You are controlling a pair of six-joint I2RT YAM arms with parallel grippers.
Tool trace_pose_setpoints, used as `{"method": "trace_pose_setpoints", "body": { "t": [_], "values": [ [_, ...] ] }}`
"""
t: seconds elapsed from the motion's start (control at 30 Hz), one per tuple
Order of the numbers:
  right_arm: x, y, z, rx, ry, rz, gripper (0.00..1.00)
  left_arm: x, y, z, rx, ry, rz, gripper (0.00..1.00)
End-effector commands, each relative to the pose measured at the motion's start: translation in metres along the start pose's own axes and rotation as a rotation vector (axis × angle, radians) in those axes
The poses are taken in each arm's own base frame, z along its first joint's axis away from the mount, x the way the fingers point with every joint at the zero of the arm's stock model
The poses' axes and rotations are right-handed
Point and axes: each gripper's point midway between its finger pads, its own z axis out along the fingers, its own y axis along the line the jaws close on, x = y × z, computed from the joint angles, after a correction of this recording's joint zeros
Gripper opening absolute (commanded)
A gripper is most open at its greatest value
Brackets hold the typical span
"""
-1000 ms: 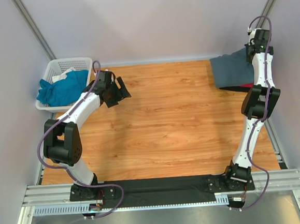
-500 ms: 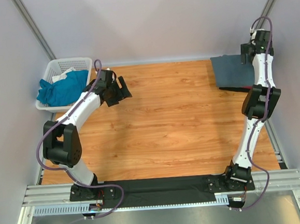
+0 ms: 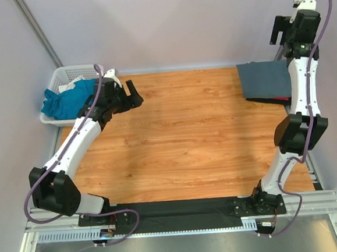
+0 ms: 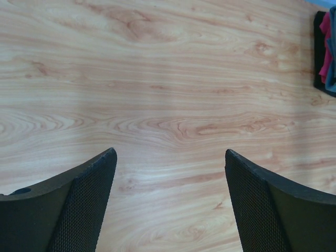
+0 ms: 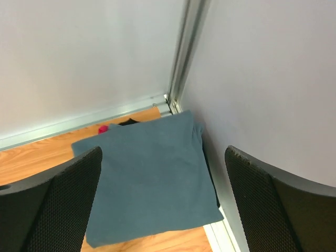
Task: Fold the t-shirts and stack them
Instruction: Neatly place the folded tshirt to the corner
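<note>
A folded slate-grey t-shirt [image 3: 263, 79] lies flat at the table's back right corner, on top of a magenta-pink t-shirt [image 3: 278, 98] whose edge peeks out. The right wrist view shows the grey t-shirt [image 5: 147, 178] with a pink scrap [image 5: 103, 128] behind it. My right gripper [image 3: 284, 32] hangs open high above this stack, holding nothing [image 5: 163, 152]. A teal-blue t-shirt [image 3: 67, 100] lies crumpled in the white basket [image 3: 76, 71]. My left gripper [image 3: 128, 94] stands open beside the basket, over bare wood [image 4: 170, 152]. The stack's edge [image 4: 326, 47] shows at the far right of its view.
The basket sits at the back left, off the table's corner. Grey walls and metal posts [image 5: 181, 58] close in the back and sides. A black strip [image 3: 175, 207] runs along the near edge between the arm bases.
My right gripper opened, let go of the grey t-shirt and rose well above the stack. The shirt settled flat. My left arm rose, its gripper shifting slightly toward the basket.
</note>
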Motion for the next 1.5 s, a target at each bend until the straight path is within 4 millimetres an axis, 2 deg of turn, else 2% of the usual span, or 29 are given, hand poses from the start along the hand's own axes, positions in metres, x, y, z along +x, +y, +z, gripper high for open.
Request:
{"method": "trace_pose_setpoints", "body": {
  "t": [0.0,0.03,0.07,0.13,0.17,0.3,0.37,0.4,0.53,0.63,0.7,0.8,0.83,0.87,0.9,0.97,1.0,1.07,1.1,1.17,1.2,1.27,1.3,1.33,1.37,1.4,1.43,1.47],
  "values": [
    [0.073,-0.012,0.051,0.123,0.112,0.086,1.00,-0.019,-0.005,-0.013,0.010,-0.089,0.041,0.90],
    [0.091,-0.014,0.063,0.159,0.147,0.127,1.00,-0.018,-0.004,-0.015,0.006,-0.091,0.038,0.90],
    [0.094,-0.022,0.066,0.211,0.153,0.133,1.00,-0.018,-0.003,-0.016,0.003,-0.091,0.033,0.90],
    [0.117,-0.024,0.079,0.248,0.191,0.155,1.00,-0.014,0.003,-0.016,-0.022,-0.085,0.027,0.90],
    [0.122,-0.030,0.083,0.274,0.191,0.174,1.00,-0.013,0.005,-0.016,-0.034,-0.083,0.026,0.90],
    [0.152,-0.040,0.106,0.297,0.198,0.299,0.90,-0.015,0.012,-0.014,-0.079,-0.075,0.025,0.91],
    [0.175,-0.045,0.118,0.291,0.230,0.366,0.86,-0.015,0.014,-0.009,-0.094,-0.061,0.022,0.91],
    [0.189,-0.045,0.125,0.288,0.248,0.378,0.81,-0.019,0.012,-0.009,-0.097,-0.061,0.017,0.91],
    [0.217,-0.048,0.137,0.310,0.287,0.371,0.74,-0.017,0.012,0.004,-0.108,-0.021,-0.005,0.90],
    [0.229,-0.049,0.139,0.323,0.306,0.357,0.73,-0.015,0.008,0.008,-0.096,-0.001,-0.013,0.90],
    [0.229,-0.049,0.137,0.321,0.313,0.356,0.73,-0.015,0.007,0.007,-0.096,0.004,-0.007,0.89],
    [0.205,-0.043,0.127,0.278,0.289,0.357,0.76,-0.021,0.008,-0.001,-0.101,-0.016,0.015,0.90],
    [0.181,-0.044,0.117,0.263,0.250,0.358,0.77,-0.026,0.009,-0.007,-0.113,-0.037,0.037,0.90],
    [0.165,-0.039,0.110,0.241,0.226,0.355,0.80,-0.029,0.010,-0.011,-0.119,-0.048,0.051,0.90],
    [0.136,-0.038,0.094,0.225,0.179,0.354,0.87,-0.037,0.011,-0.020,-0.133,-0.070,0.072,0.90],
    [0.103,-0.026,0.073,0.184,0.128,0.323,0.96,-0.045,0.010,-0.029,-0.139,-0.098,0.095,0.92],
    [0.072,-0.024,0.050,0.162,0.068,0.317,0.98,-0.054,0.009,-0.039,-0.142,-0.132,0.102,0.93],
    [0.045,-0.009,0.024,0.094,0.022,0.286,1.00,-0.062,0.012,-0.050,-0.151,-0.156,0.102,0.95],
    [0.025,-0.007,-0.002,0.067,-0.016,0.284,1.00,-0.069,0.009,-0.060,-0.133,-0.178,0.095,0.97],
    [0.007,0.005,-0.031,-0.012,-0.050,0.285,1.00,-0.077,0.015,-0.072,-0.127,-0.192,0.083,0.99],
    [-0.014,0.006,-0.061,-0.044,-0.100,0.291,1.00,-0.081,0.012,-0.083,-0.099,-0.208,0.083,0.99],
    [-0.011,0.022,-0.085,-0.150,-0.086,0.295,1.00,-0.089,0.021,-0.096,-0.108,-0.234,0.076,0.99],
    [-0.019,0.025,-0.111,-0.182,-0.102,0.310,1.00,-0.090,0.019,-0.108,-0.087,-0.245,0.084,1.00],
    [-0.005,0.031,-0.118,-0.208,-0.068,0.320,1.00,-0.093,0.025,-0.116,-0.097,-0.260,0.076,1.00],
    [-0.002,0.040,-0.129,-0.261,-0.059,0.326,1.00,-0.094,0.028,-0.123,-0.106,-0.272,0.071,1.00],
    [-0.009,0.042,-0.151,-0.290,-0.094,0.343,1.00,-0.093,0.031,-0.135,-0.112,-0.292,0.069,1.00],
    [-0.002,0.046,-0.157,-0.312,-0.093,0.348,1.00,-0.093,0.036,-0.143,-0.128,-0.309,0.063,1.00],
    [0.025,0.052,-0.154,-0.330,-0.048,0.357,1.00,-0.091,0.038,-0.149,-0.138,-0.316,0.064,1.00]
  ]
}}
